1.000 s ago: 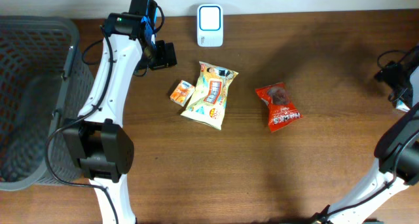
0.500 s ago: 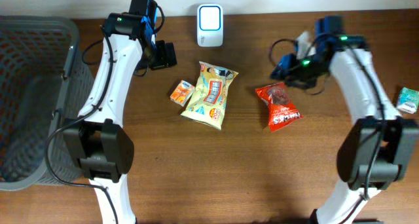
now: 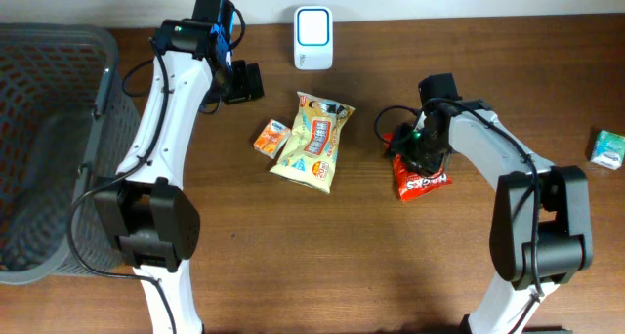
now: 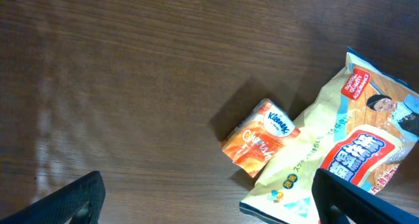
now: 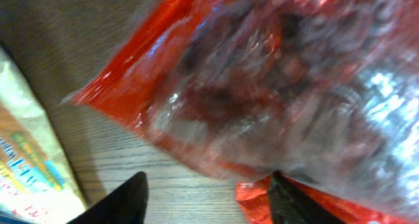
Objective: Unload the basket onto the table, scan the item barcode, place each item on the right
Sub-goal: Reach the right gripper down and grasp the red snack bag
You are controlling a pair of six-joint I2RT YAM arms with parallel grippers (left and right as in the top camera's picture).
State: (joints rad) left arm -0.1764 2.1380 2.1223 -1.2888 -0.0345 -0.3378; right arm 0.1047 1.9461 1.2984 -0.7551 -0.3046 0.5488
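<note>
A red snack bag [image 3: 426, 178] lies on the wooden table right of centre. My right gripper [image 3: 415, 150] is down on its upper left part. In the right wrist view the bag [image 5: 262, 86] fills the frame, blurred; the right gripper [image 5: 204, 201] is open, one finger on bare wood beside the bag and the other finger on its edge. The white scanner [image 3: 313, 24] stands at the back centre. My left gripper [image 3: 241, 82] hovers at the back left, open and empty [image 4: 209, 211].
A yellow snack bag [image 3: 314, 141] and a small orange tissue pack [image 3: 270, 137] lie side by side in the middle, both also in the left wrist view. A grey mesh basket [image 3: 49, 148] stands at the far left. A teal pack [image 3: 607, 148] sits at the right edge.
My right arm swung in from the far right edge to the red snack bag and came down on it. The left arm and the items have not moved.
</note>
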